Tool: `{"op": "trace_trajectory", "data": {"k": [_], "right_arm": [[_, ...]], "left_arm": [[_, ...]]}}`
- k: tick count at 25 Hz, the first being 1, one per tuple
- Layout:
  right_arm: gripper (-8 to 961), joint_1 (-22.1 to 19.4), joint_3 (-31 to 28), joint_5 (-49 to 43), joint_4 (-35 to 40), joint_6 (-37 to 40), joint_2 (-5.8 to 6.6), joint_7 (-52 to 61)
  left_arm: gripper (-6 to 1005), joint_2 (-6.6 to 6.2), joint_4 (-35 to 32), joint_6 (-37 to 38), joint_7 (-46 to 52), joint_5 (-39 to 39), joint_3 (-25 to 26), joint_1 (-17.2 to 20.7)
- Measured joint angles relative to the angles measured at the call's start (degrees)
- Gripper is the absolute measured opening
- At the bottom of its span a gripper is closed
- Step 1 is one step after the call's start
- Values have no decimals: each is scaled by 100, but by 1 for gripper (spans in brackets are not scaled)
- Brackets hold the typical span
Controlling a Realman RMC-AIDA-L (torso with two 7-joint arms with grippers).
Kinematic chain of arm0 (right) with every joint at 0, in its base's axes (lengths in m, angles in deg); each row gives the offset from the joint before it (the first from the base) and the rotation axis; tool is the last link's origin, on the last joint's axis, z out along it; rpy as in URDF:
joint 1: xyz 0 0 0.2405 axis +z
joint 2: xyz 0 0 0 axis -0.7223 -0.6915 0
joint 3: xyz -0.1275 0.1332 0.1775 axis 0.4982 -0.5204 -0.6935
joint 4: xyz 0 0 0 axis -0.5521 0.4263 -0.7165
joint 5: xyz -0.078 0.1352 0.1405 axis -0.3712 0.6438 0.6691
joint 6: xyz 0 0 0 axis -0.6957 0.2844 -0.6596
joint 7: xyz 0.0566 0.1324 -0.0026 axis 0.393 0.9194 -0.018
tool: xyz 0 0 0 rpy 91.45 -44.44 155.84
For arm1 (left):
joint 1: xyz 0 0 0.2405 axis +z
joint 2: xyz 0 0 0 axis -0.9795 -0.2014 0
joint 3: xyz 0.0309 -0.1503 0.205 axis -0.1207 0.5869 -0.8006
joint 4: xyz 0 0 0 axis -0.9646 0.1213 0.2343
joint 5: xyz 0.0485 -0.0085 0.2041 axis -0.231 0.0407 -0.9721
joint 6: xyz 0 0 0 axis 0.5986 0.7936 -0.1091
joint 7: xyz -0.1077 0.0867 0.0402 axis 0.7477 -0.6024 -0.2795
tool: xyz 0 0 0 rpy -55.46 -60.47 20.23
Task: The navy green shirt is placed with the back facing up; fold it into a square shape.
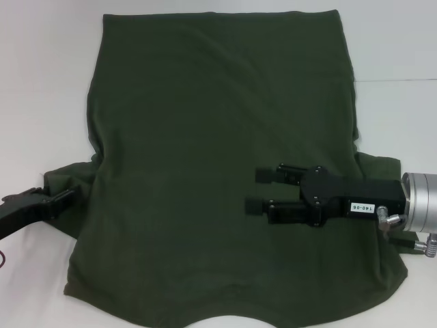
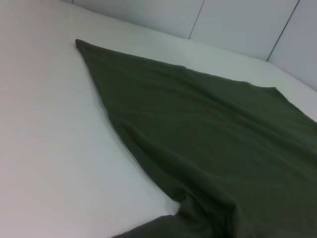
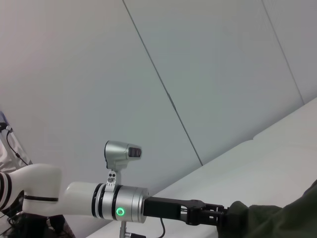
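Note:
The navy green shirt lies spread flat on the white table, plain side up, with its hem at the far edge. My right gripper hovers over the shirt's right half, pointing left, open with nothing between its fingers. My left gripper sits low at the left sleeve, and its fingers are still open at the sleeve's edge. The right wrist view shows the left gripper meeting bunched green fabric. The left wrist view shows the shirt stretching away across the table.
The right sleeve sticks out beneath my right arm. White tabletop borders the shirt on the left and at the far corners. Pale wall panels stand behind the table.

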Motion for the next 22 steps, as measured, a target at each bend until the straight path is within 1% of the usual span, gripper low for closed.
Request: {"op": "trace_trajectory", "data": {"k": [1, 7, 12, 18, 22], "right_arm": [[911, 1, -1, 1, 0, 0, 0, 0], [911, 15, -12, 1, 0, 0, 0, 0], [911, 6, -39, 8, 0, 0, 0, 0], [911, -8, -76, 9, 0, 0, -9, -5], [910, -2, -85, 11, 0, 0, -10, -8]], "left_arm": [[719, -1, 0, 0, 3, 0, -2, 1], [487, -7, 1, 4, 11, 0, -3, -13], [245, -19, 0, 4, 48, -1, -3, -23], [46, -27, -48, 3, 68, -13, -2, -32], [28, -29, -54, -2, 69, -16, -1, -32]]}}
